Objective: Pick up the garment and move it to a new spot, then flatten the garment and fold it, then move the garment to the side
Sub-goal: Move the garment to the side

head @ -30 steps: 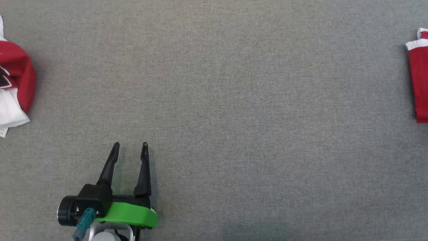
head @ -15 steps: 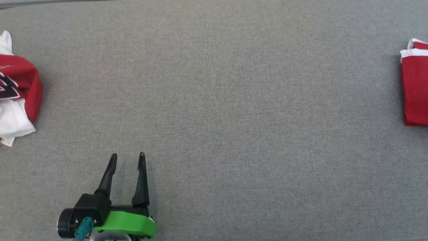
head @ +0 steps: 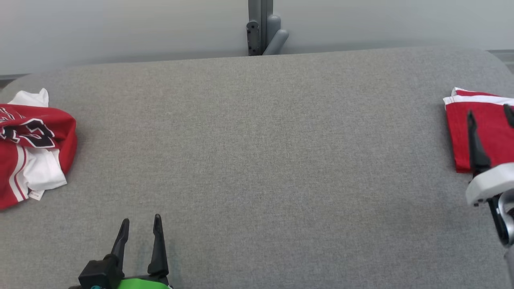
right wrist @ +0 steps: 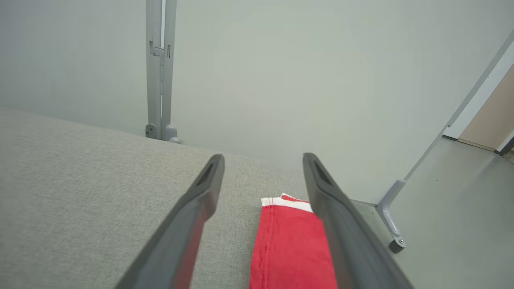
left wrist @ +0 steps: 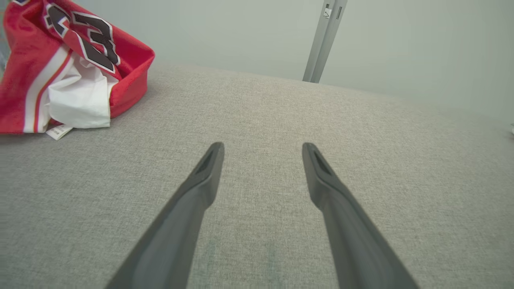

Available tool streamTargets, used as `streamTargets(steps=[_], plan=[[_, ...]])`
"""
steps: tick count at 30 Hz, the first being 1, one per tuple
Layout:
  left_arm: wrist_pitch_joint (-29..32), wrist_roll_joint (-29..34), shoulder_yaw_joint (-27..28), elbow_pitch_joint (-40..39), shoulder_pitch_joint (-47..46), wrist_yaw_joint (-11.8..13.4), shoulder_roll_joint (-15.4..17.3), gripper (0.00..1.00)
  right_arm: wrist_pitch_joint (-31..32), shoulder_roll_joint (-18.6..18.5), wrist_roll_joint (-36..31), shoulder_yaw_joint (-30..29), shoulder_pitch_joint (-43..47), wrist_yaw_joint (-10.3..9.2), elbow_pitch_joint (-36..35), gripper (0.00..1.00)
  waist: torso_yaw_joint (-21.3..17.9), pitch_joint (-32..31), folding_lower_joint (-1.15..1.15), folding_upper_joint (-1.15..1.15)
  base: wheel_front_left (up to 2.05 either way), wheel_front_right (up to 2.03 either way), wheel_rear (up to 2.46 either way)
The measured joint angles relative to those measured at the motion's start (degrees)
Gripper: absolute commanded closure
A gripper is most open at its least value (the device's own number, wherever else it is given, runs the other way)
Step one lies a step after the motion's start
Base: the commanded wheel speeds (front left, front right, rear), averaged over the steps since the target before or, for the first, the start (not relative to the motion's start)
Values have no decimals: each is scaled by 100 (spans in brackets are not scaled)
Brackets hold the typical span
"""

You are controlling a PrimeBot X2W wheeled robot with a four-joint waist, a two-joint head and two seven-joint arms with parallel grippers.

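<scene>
Item: crumpled red jersey (head: 60,134), left side of head view. Marking 1: lg black numerals w/ white outline (left wrist: 84,36) on a fold of the red cloth; reads approx. "23", creased, partly tucked under. Marking 2: sm. white tag (left wrist: 59,131) at the hem, beside the white cloth; has print, too small to read.

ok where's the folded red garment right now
In the head view the folded red garment lies at the far right edge of the grey surface, by the open right gripper.
</scene>
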Motion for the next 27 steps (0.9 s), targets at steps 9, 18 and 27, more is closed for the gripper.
streamTargets(steps=[9, 18, 27], plan=[[0, 63, 190, 250, 36, -145, 0, 0, -33, 1336, -293, -743, 1675, -1, -1560, 0, 135, -404, 0, 0, 0, 0, 0], [0, 126, 327, 178, -5, -242, 0, 0, -33, 1785, -264, -460, 2264, -2, -1210, 0, 200, -512, 0, 0, 0, 0, 0], [0, 126, 227, 97, 20, -240, 0, 0, -33, 1934, -153, -365, 2399, -2, -1062, 0, 295, -583, 0, 0, 0, 0, 0]])
